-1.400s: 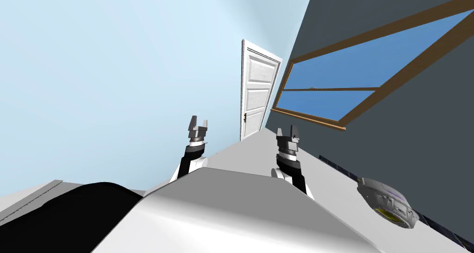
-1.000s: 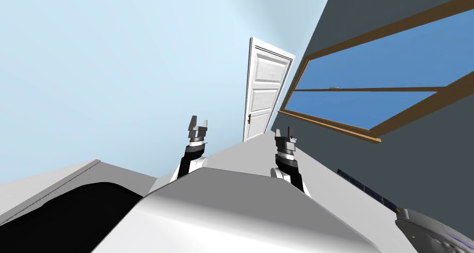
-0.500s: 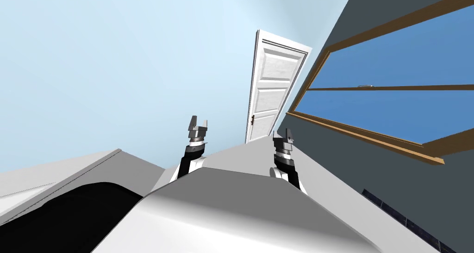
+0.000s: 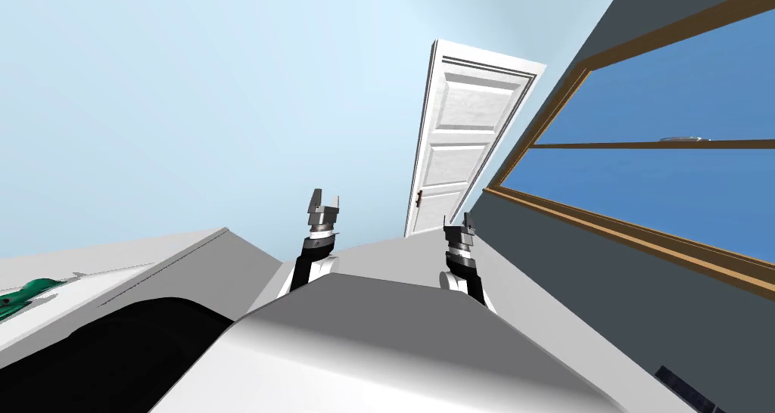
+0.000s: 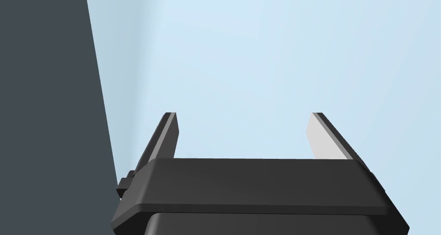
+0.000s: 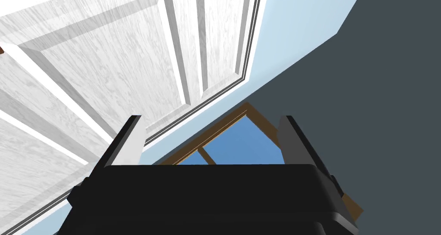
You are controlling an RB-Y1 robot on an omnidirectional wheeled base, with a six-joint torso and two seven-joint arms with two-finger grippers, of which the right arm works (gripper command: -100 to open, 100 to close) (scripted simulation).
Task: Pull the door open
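Note:
A white panelled door (image 4: pixel 465 136) stands shut in the pale blue wall ahead, beside the corner with a dark grey wall. Its small dark handle (image 4: pixel 418 197) sits low on the door's left edge. My right gripper (image 4: pixel 464 221) is open and raised, still short of the door, below and right of the handle. In the right wrist view the door's panels (image 6: pixel 107 64) rise beyond the open fingers (image 6: pixel 129 140). My left gripper (image 4: pixel 323 202) is open, held up to the left of the door, with nothing between its fingers (image 5: pixel 166 133).
A wood-framed window (image 4: pixel 666 174) runs along the dark grey wall on the right. A grey counter edge (image 4: pixel 151 268) with a green object (image 4: pixel 26 291) lies at the lower left, with a black area beneath it. Grey floor leads to the door.
I have moved forward and turned: the door has grown larger and shifted right. A round grey device at the lower right has left the picture. My right gripper has drifted slightly left and down.

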